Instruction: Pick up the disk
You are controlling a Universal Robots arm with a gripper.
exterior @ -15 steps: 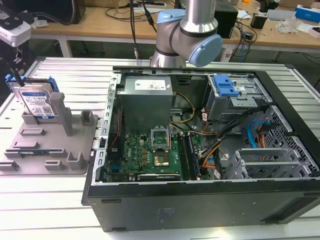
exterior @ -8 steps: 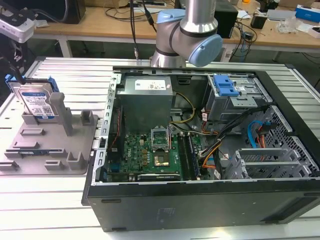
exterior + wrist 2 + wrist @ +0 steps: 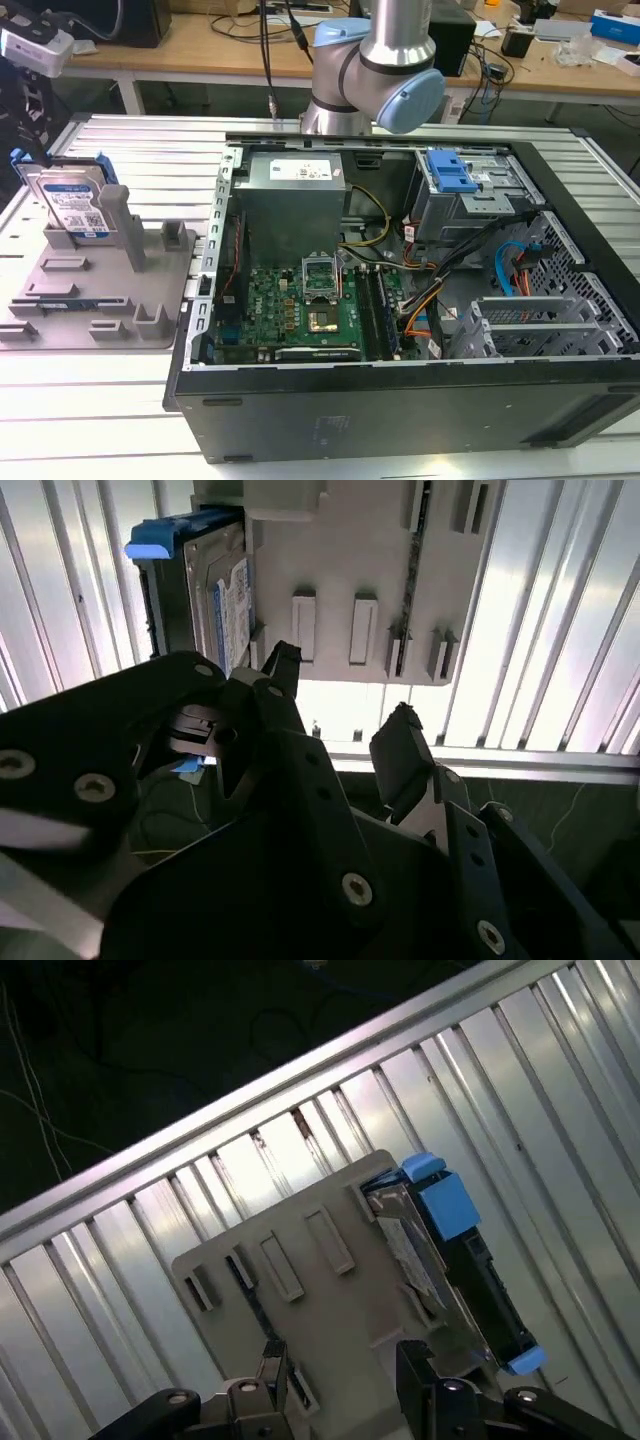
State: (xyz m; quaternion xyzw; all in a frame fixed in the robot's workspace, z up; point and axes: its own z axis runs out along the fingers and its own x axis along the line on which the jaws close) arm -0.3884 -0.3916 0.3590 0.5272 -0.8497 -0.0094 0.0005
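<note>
The disk (image 3: 68,203) is a silver hard drive with a white-and-blue label and blue side rails. It stands on edge in the grey holder (image 3: 110,290) at the exterior view's left. Both wrist views look down on the disk (image 3: 222,600) (image 3: 410,1250) in one end of the holder (image 3: 350,550) (image 3: 300,1290). My gripper (image 3: 340,715) (image 3: 345,1365) hovers above the holder, a little way off from the disk. It is open, its black fingers (image 3: 400,750) spread with nothing between them.
An open computer case (image 3: 560,420) fills the middle and right of the ribbed metal table (image 3: 130,150), with a blue drive-bay bracket (image 3: 450,170) inside. The arm's base (image 3: 375,70) stands behind the case. The table edge (image 3: 520,765) runs near the holder, with dark floor beyond.
</note>
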